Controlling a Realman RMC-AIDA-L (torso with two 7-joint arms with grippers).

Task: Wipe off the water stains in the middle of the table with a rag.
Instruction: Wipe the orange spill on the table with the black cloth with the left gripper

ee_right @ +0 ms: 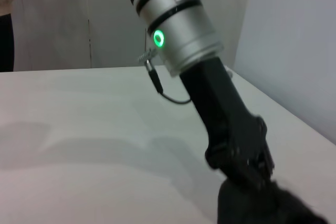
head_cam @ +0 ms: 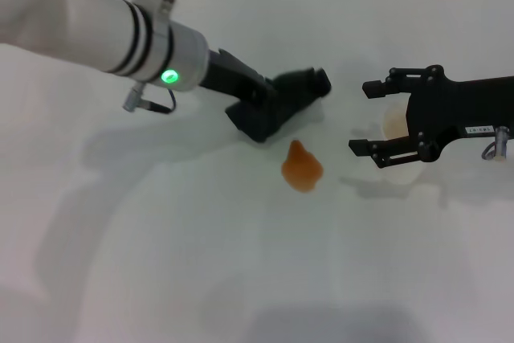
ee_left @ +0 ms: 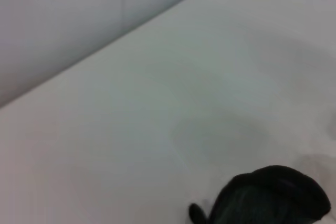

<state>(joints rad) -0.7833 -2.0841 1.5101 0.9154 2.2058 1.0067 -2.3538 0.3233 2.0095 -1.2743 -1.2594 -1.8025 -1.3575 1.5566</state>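
Note:
The water stain is a small orange-amber puddle near the middle of the white table. My left gripper reaches in from the upper left and is shut on the black rag, just behind and left of the puddle. The rag also shows in the left wrist view and, below the left arm, in the right wrist view. My right gripper is open to the right of the puddle, its fingers wide apart.
A translucent white plastic cup stands between my right gripper's fingers, to the right of the puddle. The table's far edge meets a pale wall. A cable loop hangs from my left wrist.

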